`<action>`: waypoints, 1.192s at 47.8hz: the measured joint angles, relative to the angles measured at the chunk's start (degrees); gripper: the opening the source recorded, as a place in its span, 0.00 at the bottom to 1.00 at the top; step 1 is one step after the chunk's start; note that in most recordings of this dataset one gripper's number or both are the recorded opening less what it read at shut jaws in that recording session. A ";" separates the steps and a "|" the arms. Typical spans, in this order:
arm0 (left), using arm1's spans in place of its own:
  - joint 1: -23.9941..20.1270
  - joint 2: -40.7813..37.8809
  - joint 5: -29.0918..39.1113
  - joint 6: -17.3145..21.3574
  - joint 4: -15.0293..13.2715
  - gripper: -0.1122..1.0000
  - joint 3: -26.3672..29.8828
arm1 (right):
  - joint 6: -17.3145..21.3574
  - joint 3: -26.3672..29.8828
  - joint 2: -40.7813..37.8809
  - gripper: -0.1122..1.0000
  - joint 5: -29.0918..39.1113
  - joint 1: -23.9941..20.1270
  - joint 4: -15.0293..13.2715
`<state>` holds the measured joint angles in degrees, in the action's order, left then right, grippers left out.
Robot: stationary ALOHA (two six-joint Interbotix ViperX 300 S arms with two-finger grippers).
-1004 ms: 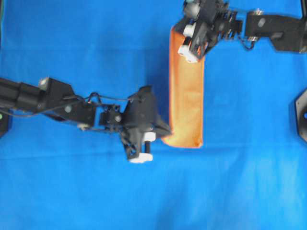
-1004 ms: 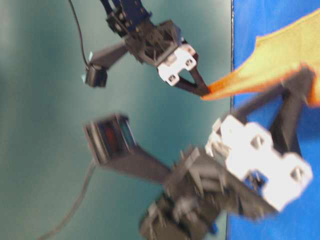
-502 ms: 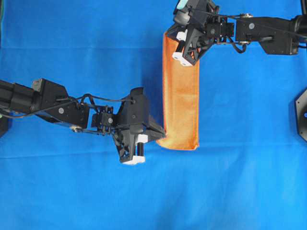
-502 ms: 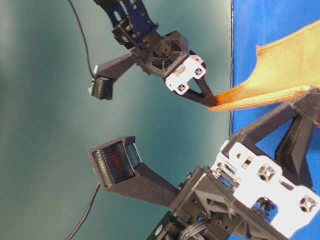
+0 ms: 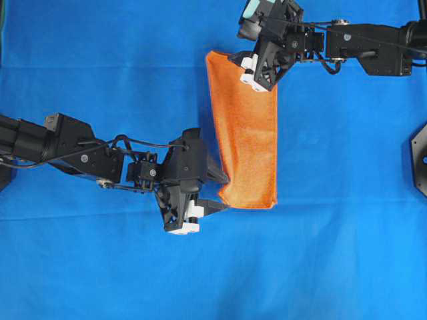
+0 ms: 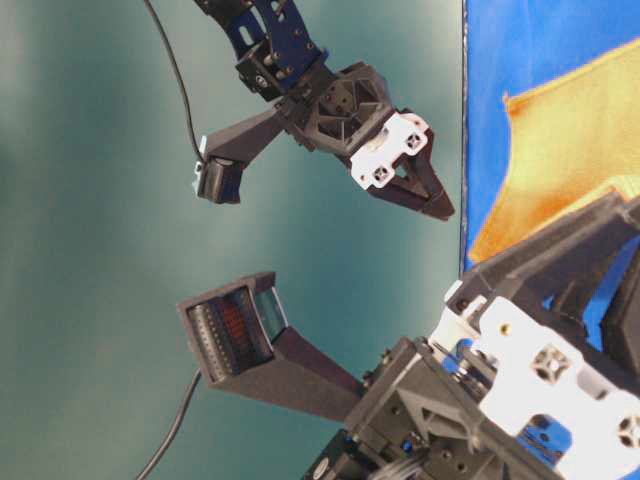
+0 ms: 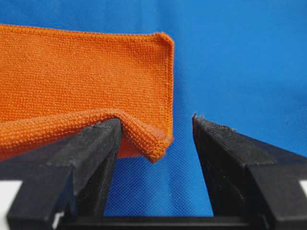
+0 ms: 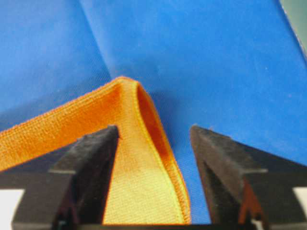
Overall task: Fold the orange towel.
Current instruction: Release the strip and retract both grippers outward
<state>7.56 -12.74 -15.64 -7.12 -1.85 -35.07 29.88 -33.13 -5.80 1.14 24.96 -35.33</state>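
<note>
The orange towel (image 5: 245, 133) lies on the blue table cloth as a long folded strip, wider at its far end. My left gripper (image 5: 225, 193) is open at the strip's near left corner. In the left wrist view the top layer's corner (image 7: 148, 139) droops over one finger (image 7: 96, 143) while the other finger stands apart. My right gripper (image 5: 245, 72) is open over the strip's far end. In the right wrist view the towel's raised fold (image 8: 139, 124) stands between the spread jaws of the gripper (image 8: 153, 132). The towel also shows in the table-level view (image 6: 560, 140).
The blue table cloth (image 5: 100, 67) covers the whole surface. A black base (image 5: 419, 160) sits at the right edge. In the table-level view the cloth's edge (image 6: 465, 120) meets a teal backdrop, with the right gripper (image 6: 435, 200) hanging before it.
Both grippers carried the towel's edge leftward, then opened and let it go. The top layer has dropped and spread wider at its far left corner.
</note>
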 measured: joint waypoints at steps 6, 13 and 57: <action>0.00 2.37 2.11 0.26 0.00 0.57 -0.26 | -0.18 -0.18 0.97 0.62 0.09 -0.26 -0.09; -0.35 8.61 6.77 0.35 0.00 0.57 -2.11 | -0.09 -2.64 5.19 0.62 0.09 -0.09 -0.09; -13.89 41.40 -1.49 2.90 0.18 0.57 -27.60 | 0.53 -32.70 46.23 0.62 -6.50 -8.09 10.81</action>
<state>-6.33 28.65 -17.14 -4.22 -1.67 -62.67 30.41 -65.83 40.43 -5.36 16.88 -24.52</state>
